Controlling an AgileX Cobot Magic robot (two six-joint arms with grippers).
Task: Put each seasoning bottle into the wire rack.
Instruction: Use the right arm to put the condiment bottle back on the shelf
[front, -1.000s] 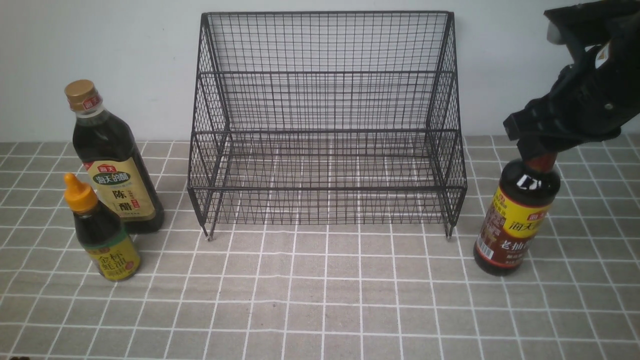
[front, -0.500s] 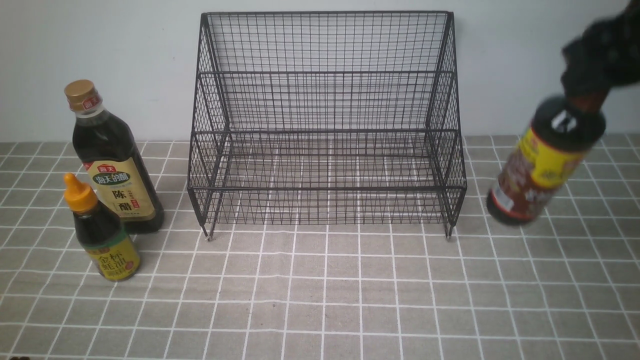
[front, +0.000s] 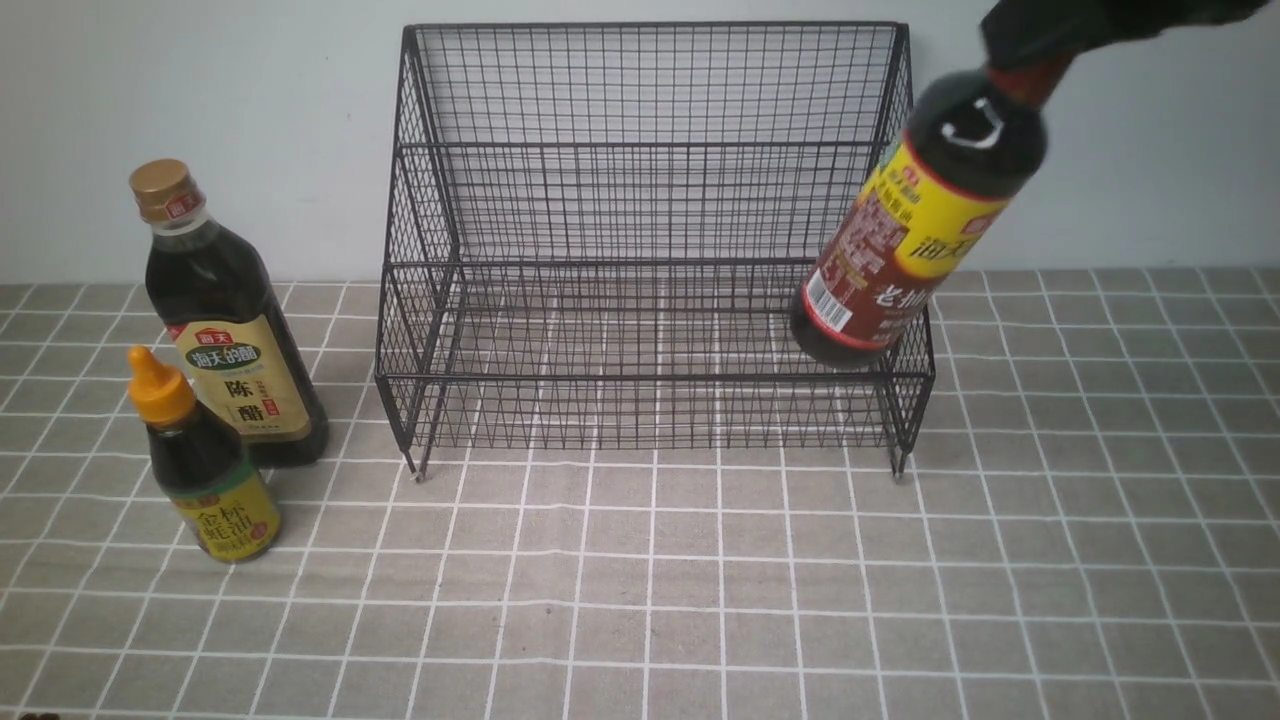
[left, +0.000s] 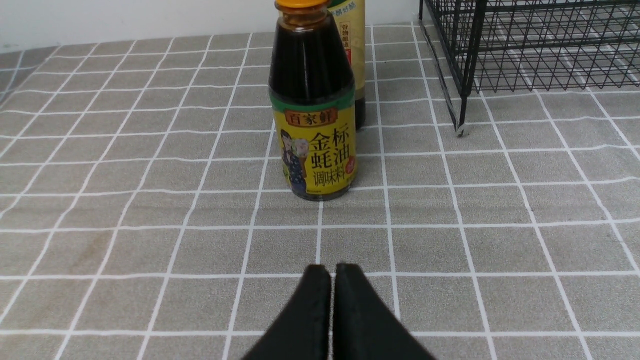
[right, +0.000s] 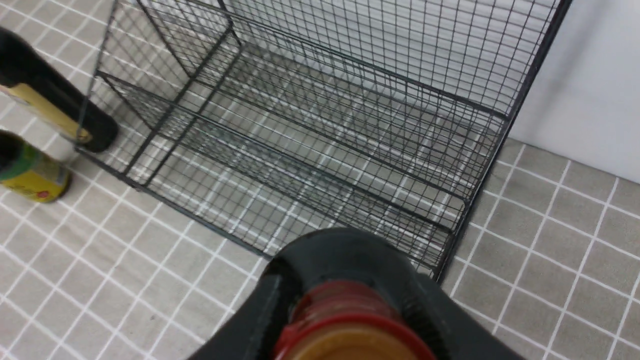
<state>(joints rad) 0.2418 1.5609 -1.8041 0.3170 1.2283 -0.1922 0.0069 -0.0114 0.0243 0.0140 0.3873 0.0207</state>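
Dark yellow-red-labelled bottle (front: 915, 230) hangs tilted at three o'clock of the wire rack (front: 650, 200) — right hand (front: 1025, 55) clamped round its neck; left hand (left: 332, 305) closed and empty.

Black mesh rack (front: 650, 146), grey cloth (front: 650, 600) — white grid, gold-capped bottle (front: 225, 340), orange-nozzled bottle (front: 205, 470), yellow-red-labelled bottle (front: 915, 220)

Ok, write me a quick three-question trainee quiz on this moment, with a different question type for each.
1. True or false: a bottle already stands on a shelf of the wire rack.
2. Which bottle does the right gripper hold? A gold-capped; B orange-nozzled; C yellow-red-label bottle.
3. Fill in: the left gripper is ___ (open or shut), holding nothing.

Key: 1 false; 2 C; 3 shut.
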